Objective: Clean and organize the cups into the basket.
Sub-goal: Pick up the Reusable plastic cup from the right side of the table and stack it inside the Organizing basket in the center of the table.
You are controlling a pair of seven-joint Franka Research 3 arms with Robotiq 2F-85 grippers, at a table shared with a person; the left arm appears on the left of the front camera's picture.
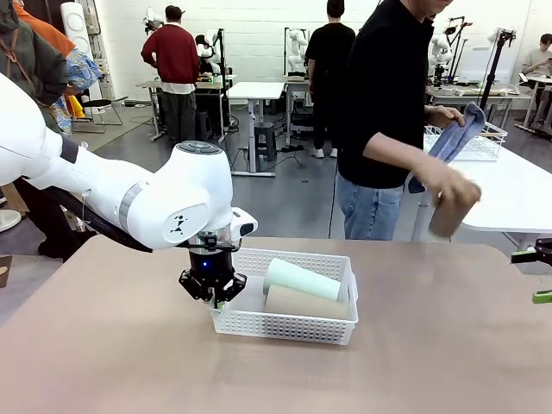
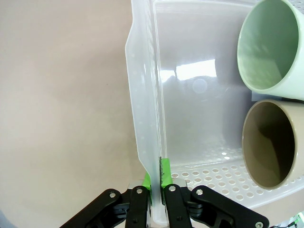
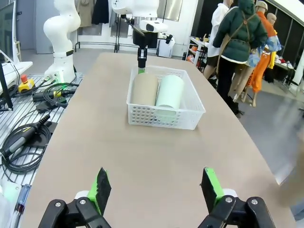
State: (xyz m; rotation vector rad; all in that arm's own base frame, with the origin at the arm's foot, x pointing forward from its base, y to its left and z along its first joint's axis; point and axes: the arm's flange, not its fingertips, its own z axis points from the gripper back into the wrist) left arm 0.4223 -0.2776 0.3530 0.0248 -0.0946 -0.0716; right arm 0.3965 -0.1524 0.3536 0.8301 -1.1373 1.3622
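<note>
While the left claw (image 1: 216, 300) stood clamped on the short end wall of the basket (image 1: 285, 326), at its 9 o'clock end with one pad inside and one outside, we read the basket's long axis as running 9 to 3 across the counter (image 1: 129, 362). Two cups lay on their sides in it along that axis, mouths toward the left claw. The mint cup (image 1: 302, 279) lay on the 12 o'clock side and the tan cup (image 1: 306, 304) touched it on the 6 o'clock side. A third cup (image 1: 453, 214), tan, was off the counter at about 2 o'clock from the basket, in the person's hand (image 1: 442, 179) beside a blue cloth (image 1: 461, 134). The right claw (image 3: 156, 187), fingers apart and empty, hung at 3 o'clock, well apart from the basket. We judged it the nearer arm to that cup, should a handover come.
</note>
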